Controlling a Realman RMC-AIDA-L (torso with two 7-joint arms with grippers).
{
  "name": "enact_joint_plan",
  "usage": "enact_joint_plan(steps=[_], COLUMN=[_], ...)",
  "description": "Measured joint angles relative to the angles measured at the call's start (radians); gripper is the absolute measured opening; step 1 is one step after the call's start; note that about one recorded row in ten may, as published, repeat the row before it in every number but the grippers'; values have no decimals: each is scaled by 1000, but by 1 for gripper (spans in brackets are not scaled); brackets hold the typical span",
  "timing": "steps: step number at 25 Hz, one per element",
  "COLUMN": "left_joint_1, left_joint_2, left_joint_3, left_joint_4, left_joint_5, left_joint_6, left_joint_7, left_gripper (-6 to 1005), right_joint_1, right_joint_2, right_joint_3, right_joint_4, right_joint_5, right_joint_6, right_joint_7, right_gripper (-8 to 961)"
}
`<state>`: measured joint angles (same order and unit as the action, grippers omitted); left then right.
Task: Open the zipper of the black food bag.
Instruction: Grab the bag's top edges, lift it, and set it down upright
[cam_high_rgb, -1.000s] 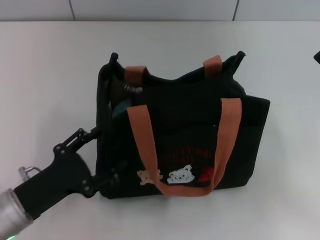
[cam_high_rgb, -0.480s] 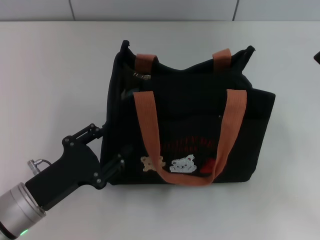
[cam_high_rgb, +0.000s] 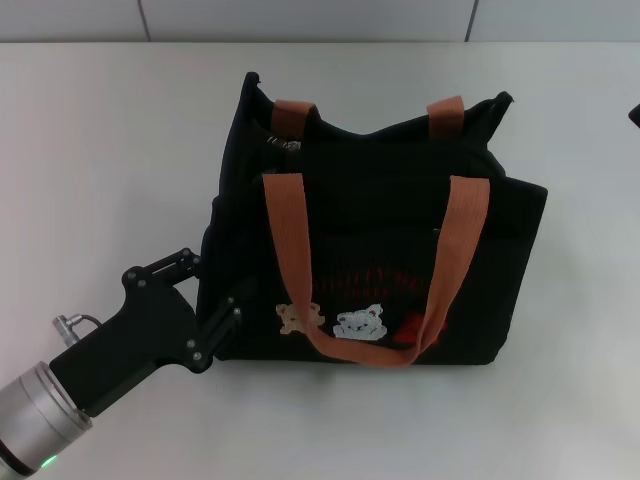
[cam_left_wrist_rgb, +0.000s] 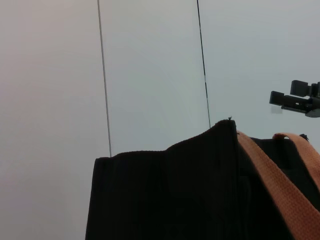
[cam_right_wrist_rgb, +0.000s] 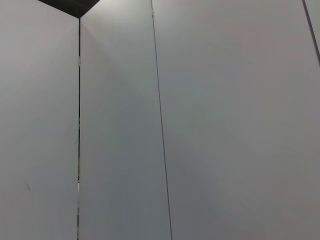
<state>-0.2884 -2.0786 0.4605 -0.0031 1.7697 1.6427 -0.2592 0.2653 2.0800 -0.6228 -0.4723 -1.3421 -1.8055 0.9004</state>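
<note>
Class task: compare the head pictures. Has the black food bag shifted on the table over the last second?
Yes. Against the table's back edge, the black food bag has shifted toward the robot's right and stands squarer, with the left tool at its left end.

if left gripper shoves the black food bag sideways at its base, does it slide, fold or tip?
Probably folds first: the black food bag is soft fabric, its top rim sagging between the orange handles. It stands tall on the table, so a higher push might tip it. Left gripper sits low at its side, favouring a slide. Weight cannot be judged.
</note>
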Motion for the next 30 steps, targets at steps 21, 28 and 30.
enact_joint_plan(steps=[21, 28, 30], left_joint_1=[-3, -4, -6], left_joint_2=[0, 0, 0], left_joint_3=[0, 0, 0], left_joint_4=[0, 0, 0], left_joint_5=[5, 5, 3], left_joint_6=[30, 33, 36], left_joint_7=[22, 22, 22], left_gripper=[256, 173, 165], right_joint_1=[0, -1, -1], right_joint_2=[0, 0, 0], right_joint_3=[6, 8, 8], right_joint_4=[0, 0, 0], right_joint_5=[0, 0, 0], right_joint_6=[-9, -12, -12], right_joint_7=[0, 0, 0], right_gripper=[738, 738, 738])
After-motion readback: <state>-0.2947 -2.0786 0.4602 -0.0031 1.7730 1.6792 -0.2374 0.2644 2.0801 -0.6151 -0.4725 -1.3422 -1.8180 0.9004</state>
